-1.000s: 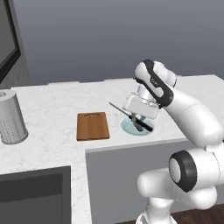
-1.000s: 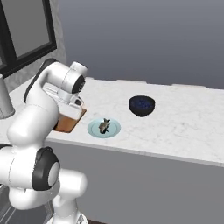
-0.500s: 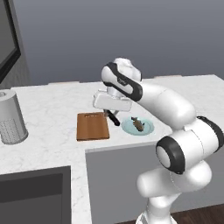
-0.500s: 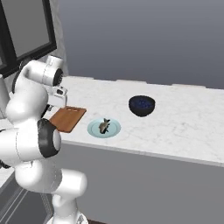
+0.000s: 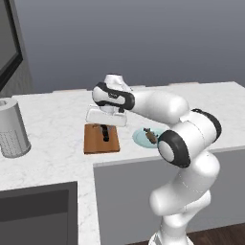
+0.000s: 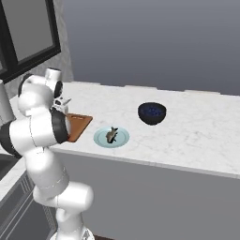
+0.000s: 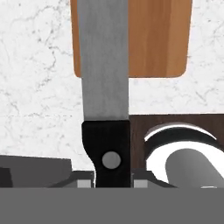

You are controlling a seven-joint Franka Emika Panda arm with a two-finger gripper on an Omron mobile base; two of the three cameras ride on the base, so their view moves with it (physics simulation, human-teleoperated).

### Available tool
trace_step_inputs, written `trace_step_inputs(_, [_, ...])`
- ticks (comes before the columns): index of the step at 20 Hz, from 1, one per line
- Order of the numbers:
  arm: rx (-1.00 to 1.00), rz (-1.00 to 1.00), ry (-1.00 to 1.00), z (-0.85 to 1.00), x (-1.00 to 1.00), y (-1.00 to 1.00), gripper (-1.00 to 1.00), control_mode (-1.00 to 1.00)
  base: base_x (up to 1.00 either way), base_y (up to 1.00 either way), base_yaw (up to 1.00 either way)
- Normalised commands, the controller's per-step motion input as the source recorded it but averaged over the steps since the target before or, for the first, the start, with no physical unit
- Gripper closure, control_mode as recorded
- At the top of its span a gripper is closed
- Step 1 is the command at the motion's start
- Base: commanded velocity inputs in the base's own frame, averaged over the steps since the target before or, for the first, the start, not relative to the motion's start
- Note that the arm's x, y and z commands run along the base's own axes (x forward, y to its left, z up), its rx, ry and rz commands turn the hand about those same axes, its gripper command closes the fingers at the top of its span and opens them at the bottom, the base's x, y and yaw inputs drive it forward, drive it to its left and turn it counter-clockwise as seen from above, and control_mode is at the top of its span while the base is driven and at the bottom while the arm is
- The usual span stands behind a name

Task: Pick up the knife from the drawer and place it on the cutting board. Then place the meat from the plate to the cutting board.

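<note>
Gripper (image 7: 112, 183) clamped on knife (image 7: 105, 87) at black handle; grey blade points out over cutting board (image 5: 101, 139). Meat (image 6: 112, 134) sits on plate (image 6: 111, 137), just beside board.

- Risk, your judgement: release too high or blade tilted, knife bounces off onto marble counter (image 5: 52, 119).
- Handle smooth, rivet visible; slim blade can pivot in grip.
- Board thin, flat, reddish wood, rounded corners; could slide if pushed.
- Meat irregular lump, hard to pinch.

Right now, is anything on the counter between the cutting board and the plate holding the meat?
No. In the left base view, bare marble counter separates the cutting board from the plate with the meat.
</note>
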Motion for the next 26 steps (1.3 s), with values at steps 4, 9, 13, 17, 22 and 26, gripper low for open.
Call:
trace_step_inputs(4, [-0.09,-0.25,-0.07,-0.55,0.62,0.01,1.00,-1.00,0.00,0.00,0.00])
trace_step_inputs(9, [-0.02,-0.11,0.00,-0.50,0.62,0.00,1.00,-1.00,0.00,0.00,0.00])
trace_step_inputs(13, [0.00,0.00,0.05,-0.58,0.61,0.00,1.00,-1.00,0.00,0.00,0.00])
trace_step_inputs(17, [0.00,0.00,0.07,-0.47,0.50,0.00,1.00,-1.00,0.00,0.00,0.00])
trace_step_inputs(22, [0.00,0.00,0.07,-0.42,0.43,0.00,1.00,-1.00,0.00,0.00,0.00])
trace_step_inputs(26, [0.00,0.00,0.08,-0.34,0.38,0.08,1.00,-1.00,0.00,0.00,0.00])
